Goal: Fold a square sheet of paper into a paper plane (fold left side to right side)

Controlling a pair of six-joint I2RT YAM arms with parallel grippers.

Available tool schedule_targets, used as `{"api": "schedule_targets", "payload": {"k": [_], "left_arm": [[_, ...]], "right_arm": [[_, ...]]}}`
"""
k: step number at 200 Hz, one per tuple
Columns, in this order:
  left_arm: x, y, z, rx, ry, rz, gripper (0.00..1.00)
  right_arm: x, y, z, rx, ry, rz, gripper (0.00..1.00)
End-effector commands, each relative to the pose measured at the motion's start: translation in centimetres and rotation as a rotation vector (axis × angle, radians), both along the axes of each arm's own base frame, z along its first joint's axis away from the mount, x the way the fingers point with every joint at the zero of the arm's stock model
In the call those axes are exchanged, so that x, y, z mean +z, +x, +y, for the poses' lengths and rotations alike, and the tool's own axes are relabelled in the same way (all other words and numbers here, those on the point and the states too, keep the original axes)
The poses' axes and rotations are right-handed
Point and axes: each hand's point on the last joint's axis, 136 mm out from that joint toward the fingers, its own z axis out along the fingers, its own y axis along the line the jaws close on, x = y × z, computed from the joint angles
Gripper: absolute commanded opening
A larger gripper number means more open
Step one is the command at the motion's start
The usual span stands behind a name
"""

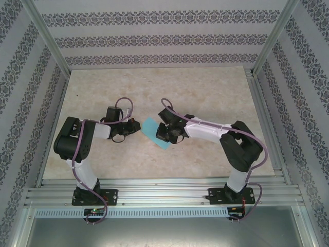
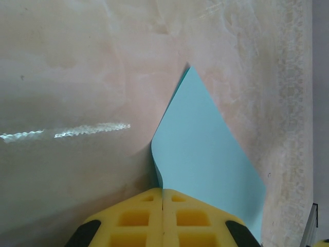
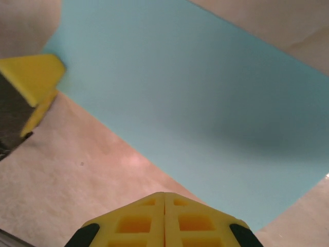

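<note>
The blue sheet of paper (image 1: 150,128) sits in the middle of the table (image 1: 205,98), between the two arms. The left end effector (image 2: 163,193) is clenched on one corner, and the edge there curls upward. The right end effector (image 3: 164,196) is clenched on nothing, its tip just beside the sheet's edge.

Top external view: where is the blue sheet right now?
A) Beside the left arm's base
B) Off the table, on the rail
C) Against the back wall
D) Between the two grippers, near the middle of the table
D: the square sheet of paper sits mid-way across the table, with the left gripper on its left side and the right gripper on its right.
</note>
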Motion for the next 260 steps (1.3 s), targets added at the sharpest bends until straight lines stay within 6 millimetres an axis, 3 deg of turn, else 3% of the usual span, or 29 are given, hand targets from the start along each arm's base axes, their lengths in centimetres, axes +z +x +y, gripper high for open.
{"api": "schedule_targets", "payload": {"k": [1, 81, 179, 260], "left_arm": [[-2.5, 0.2, 1.1, 0.027, 0.073, 0.023, 0.0], [-2.6, 0.3, 1.2, 0.033, 0.077, 0.025, 0.0], [-2.7, 0.4, 1.3, 0.033, 0.091, 0.023, 0.0], [-2.7, 0.4, 1.3, 0.028, 0.097, 0.023, 0.0]], "right_arm": [[-2.1, -0.9, 0.9, 0.03, -0.024, 0.044, 0.07], [-5.9, -4.0, -1.8, 0.034, -0.108, 0.145, 0.07], [-6.3, -7.9, -4.6, 0.064, -0.183, 0.195, 0.07], [-7.0, -8.7, -6.8, 0.008, -0.182, 0.216, 0.07]]}}
